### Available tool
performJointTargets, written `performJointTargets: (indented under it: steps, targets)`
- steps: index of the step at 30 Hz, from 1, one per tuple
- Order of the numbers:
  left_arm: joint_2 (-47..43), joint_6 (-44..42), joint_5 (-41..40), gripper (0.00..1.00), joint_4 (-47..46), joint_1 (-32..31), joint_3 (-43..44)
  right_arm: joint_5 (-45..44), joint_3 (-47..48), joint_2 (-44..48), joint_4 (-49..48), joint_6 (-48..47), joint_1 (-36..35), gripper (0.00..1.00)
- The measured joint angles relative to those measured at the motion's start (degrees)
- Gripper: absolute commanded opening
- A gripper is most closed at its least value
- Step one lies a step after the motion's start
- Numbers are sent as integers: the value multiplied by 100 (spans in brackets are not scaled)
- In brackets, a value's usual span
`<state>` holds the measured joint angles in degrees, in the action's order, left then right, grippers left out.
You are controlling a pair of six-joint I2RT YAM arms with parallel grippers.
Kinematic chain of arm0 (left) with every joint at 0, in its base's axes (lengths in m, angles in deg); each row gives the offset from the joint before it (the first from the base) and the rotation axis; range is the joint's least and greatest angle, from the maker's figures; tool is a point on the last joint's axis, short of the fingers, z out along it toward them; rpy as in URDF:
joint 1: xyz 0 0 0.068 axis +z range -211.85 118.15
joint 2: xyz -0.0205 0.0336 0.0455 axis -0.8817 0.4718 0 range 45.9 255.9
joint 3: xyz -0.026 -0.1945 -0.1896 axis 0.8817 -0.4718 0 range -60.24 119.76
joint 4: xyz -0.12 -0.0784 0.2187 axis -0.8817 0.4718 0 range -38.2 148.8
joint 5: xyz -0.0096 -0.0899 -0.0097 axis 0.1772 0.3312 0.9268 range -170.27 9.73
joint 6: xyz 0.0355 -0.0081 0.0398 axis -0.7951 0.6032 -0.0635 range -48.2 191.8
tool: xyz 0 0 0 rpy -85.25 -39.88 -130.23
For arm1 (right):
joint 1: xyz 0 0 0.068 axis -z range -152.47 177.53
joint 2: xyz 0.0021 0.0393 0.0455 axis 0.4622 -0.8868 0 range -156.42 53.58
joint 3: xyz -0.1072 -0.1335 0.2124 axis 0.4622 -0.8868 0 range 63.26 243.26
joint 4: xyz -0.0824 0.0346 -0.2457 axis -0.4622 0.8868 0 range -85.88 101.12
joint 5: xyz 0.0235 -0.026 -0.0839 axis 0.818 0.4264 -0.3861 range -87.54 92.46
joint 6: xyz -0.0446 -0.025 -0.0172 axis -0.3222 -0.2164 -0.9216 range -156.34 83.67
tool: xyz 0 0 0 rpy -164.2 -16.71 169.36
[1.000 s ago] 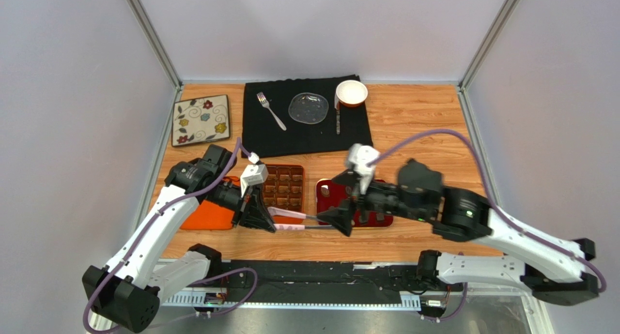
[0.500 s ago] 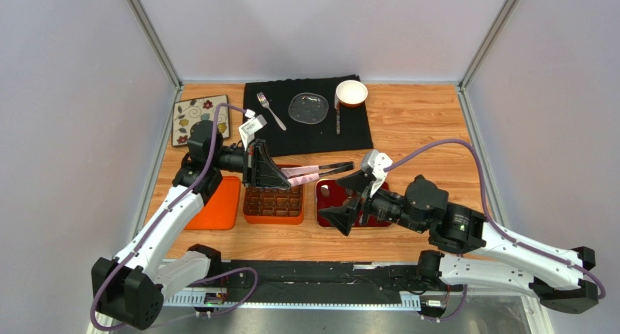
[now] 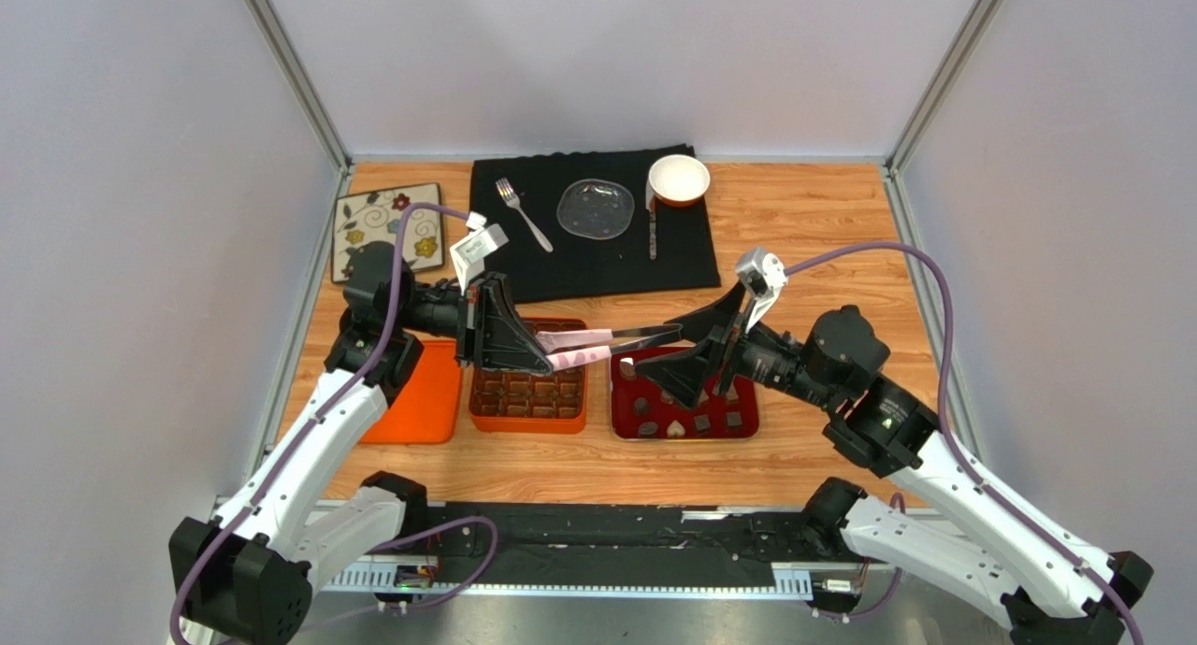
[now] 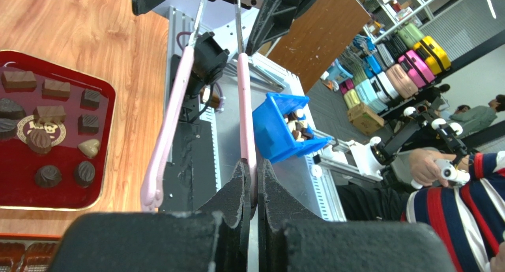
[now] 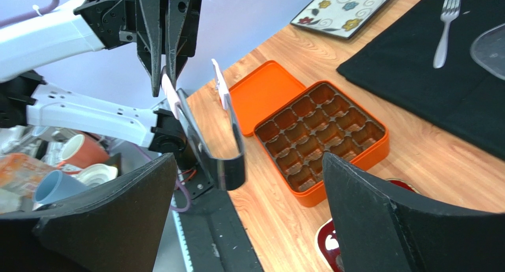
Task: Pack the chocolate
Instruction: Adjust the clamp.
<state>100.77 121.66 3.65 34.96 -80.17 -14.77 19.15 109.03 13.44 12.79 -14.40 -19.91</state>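
The chocolate (image 3: 676, 424) lies as several small dark pieces on a red tray (image 3: 620, 410), also in the left wrist view (image 4: 39, 141). The orange box (image 3: 530, 393) with a dark grid stands left of it; the compartments in the right wrist view (image 5: 323, 136) hold nothing. My left gripper (image 3: 543, 348) is shut on one arm of pink-tipped metal tongs (image 3: 618, 340), held level above the box and tray. My right gripper (image 3: 698, 351) is open, its fingers either side of the tongs' bent metal end (image 5: 228, 168), apart from it.
The orange lid (image 3: 426, 393) lies left of the box. At the back, a black cloth (image 3: 590, 253) carries a fork (image 3: 521, 213), a glass dish (image 3: 593, 206) and a white bowl (image 3: 679, 180). A floral plate (image 3: 388, 230) sits far left.
My left arm has lifted the tongs higher and swung them back over the box. My right gripper has followed, moving back a little, still open.
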Motion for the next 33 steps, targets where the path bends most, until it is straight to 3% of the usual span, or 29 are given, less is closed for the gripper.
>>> performJointTargets:
  steps: [14, 33]
  targets:
    - [-2, -448, 9, 0, 601, 0, 66, 1167, 116, -756, -619, 647, 216, 91]
    - [-83, -872, 68, 0, 1045, 46, 66, 1545, 216, -1432, -1464, 1220, 273, 61]
